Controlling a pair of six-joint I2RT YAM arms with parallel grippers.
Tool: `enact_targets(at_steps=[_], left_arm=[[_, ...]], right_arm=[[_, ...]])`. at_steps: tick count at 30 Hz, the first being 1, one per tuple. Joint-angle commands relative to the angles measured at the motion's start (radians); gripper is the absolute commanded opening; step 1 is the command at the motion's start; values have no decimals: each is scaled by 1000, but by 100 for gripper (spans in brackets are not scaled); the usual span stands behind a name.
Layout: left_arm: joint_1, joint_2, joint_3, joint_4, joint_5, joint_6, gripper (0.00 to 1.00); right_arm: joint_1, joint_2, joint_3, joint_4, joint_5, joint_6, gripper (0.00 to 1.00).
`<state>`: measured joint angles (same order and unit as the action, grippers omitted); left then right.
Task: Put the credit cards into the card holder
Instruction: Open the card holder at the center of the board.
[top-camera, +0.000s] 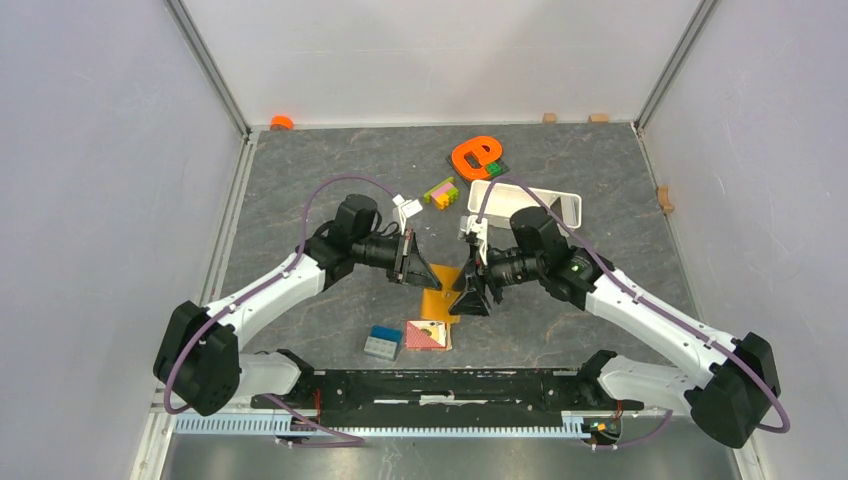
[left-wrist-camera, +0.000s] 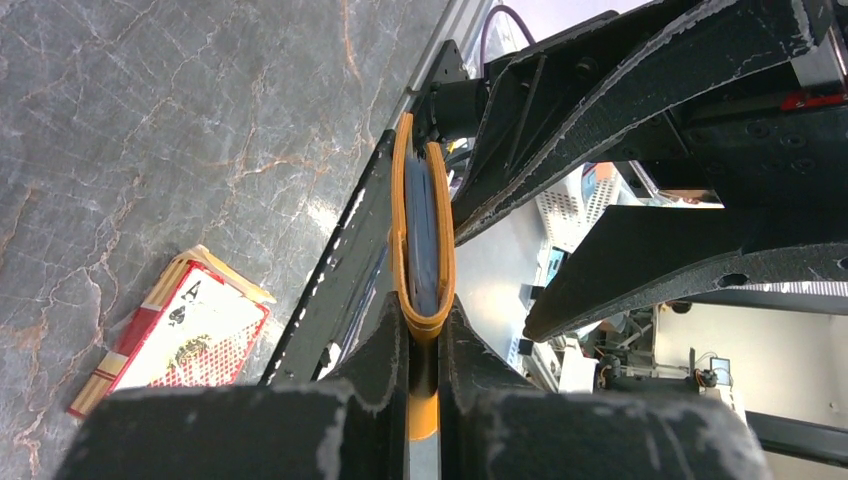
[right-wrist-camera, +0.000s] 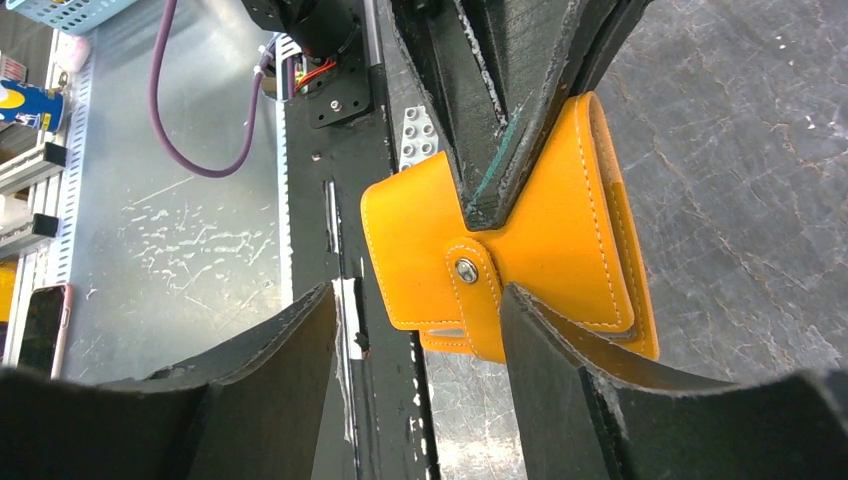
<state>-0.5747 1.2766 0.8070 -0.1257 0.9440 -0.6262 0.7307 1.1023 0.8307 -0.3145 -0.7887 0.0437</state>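
The tan-orange card holder hangs folded between my two grippers, well above the table. My left gripper is shut on it. In the left wrist view the holder stands edge-on between the fingers, its grey-blue lining showing between the leaves. In the right wrist view the holder faces me with its snap clasp fastened. My right gripper is open, with the strap between the jaws near the right finger. I see no loose credit cards.
A red-and-white pack of playing cards and a blue-and-grey block lie near the front; the pack also shows in the left wrist view. A white tray, an orange shape and coloured blocks sit at the back.
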Motion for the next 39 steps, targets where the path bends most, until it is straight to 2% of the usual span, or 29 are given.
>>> enact_targets(at_steps=[1,10,18,21,23,27,29,31,36,39], left_arm=[[-8,-24,52,131,35,13,2],[-7,-27,44,131,-19,19,2],[15,-5,81,-66,-199,95,2],[37,21,77,-77,-209,77,2],[41,30,78,-81,-210,75,2],[40,19,79,-117,-277,93,2],[41,17,74,-118,-298,91,2],[41,18,70,-117,-308,84,2],[41,30,57,-94,-302,59,2],[40,36,51,-86,-301,52,2]], right_arm=[[43,32,-29,-11,-94,7,66],[149,75,-22,3,-119,9,65],[205,77,-15,8,-121,8,63],[213,69,-10,5,-105,10,62],[213,56,9,-22,-24,1,61],[180,-23,39,1,299,94,65],[172,-58,36,14,521,173,71],[174,-69,14,28,664,235,77],[178,-27,-56,87,823,365,77],[178,8,-72,132,846,401,73]])
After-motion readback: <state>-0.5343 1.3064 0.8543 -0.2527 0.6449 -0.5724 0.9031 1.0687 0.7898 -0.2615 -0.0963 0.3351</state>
